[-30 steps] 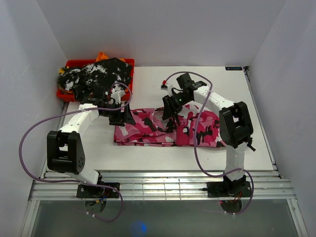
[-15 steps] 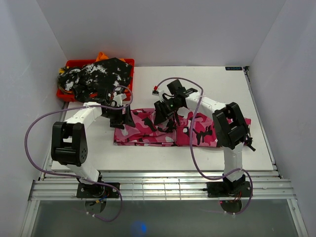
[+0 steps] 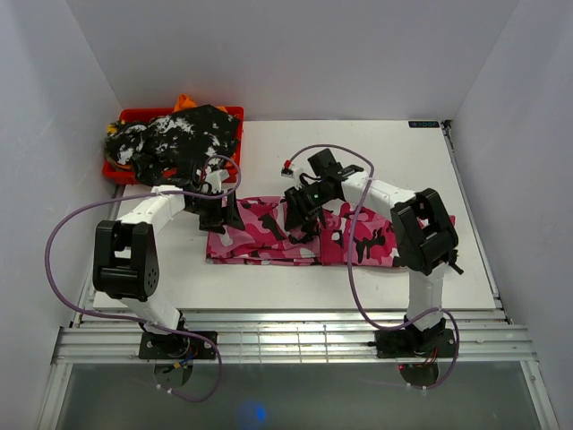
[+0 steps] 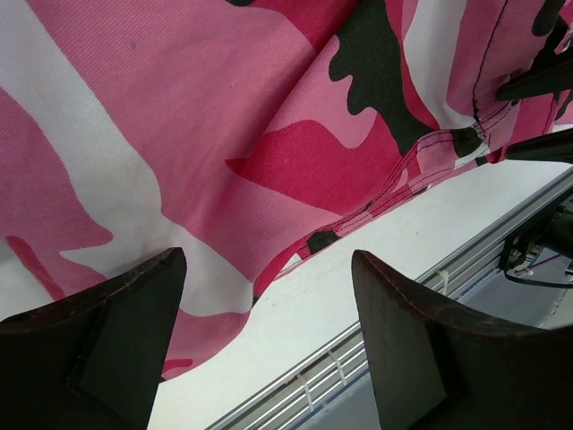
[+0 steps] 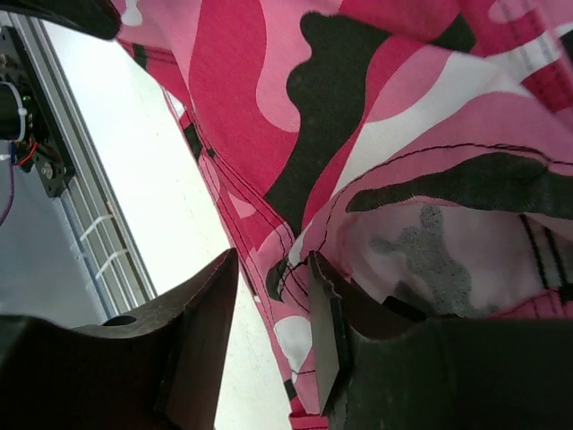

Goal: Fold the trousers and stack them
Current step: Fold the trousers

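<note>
Hovering with fingers spread wide, the left gripper (image 4: 269, 260) sits over the left end of the trousers (image 3: 260, 244). The right gripper (image 5: 273, 262) is narrow at a raised fold mid-trousers; whether it pinches cloth cannot be told. The trousers lie mid-desk (image 3: 376, 152), and a black-and-white garment (image 3: 179, 139) fills the far-left bin (image 3: 231, 114).

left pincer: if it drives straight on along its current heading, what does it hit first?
The pink camo trousers. The left pincer is open and aimed at the cloth's folded edge, just ahead between its fingers. Depth is unclear; slightly lower it would meet the white table instead.
</note>
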{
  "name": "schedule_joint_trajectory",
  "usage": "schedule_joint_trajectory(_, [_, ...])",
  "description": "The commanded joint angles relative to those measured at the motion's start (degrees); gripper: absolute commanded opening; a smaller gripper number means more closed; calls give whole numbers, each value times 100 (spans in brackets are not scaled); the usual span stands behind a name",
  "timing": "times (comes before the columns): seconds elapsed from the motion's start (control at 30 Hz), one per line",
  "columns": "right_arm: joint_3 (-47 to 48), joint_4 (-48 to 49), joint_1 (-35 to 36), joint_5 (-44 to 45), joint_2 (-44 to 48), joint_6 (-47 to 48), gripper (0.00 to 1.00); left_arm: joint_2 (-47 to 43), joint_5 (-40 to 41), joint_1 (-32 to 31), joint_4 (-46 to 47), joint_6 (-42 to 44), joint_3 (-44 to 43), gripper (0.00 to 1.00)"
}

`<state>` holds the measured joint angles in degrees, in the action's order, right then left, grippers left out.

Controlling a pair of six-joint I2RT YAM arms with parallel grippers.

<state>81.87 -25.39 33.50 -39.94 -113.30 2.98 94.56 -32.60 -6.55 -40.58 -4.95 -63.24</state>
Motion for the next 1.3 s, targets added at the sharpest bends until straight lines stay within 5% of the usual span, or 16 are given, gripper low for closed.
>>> schedule_joint_trajectory(0.0, [225,69,-27,231,483,62,44,-52,-133,22,103,12,101,85])
schedule_joint_trajectory(0.2, [58,69,-238,917,642,-254,47,-43,-176,22,94,-15,67,85])
schedule_joint_trajectory(0.33, [-21,78,-265,910,537,-193,71,9,-194,22,94,-23,23,85])
schedule_joint_trajectory(0.47, [215,25,-256,436,28,-140,71,53,-212,22,76,-15,23,84])
schedule_joint_trajectory(0.73, [181,210,-265,-620,-131,-114,51,106,-106,22,94,56,66,84])
schedule_joint_trajectory(0.87, [14,-386,-282,-699,69,176,9,141,-45,22,164,38,128,84])
schedule_joint_trajectory(1.27, [-1269,-836,-422,-480,1028,185,8,387,544,22,199,82,75,83])
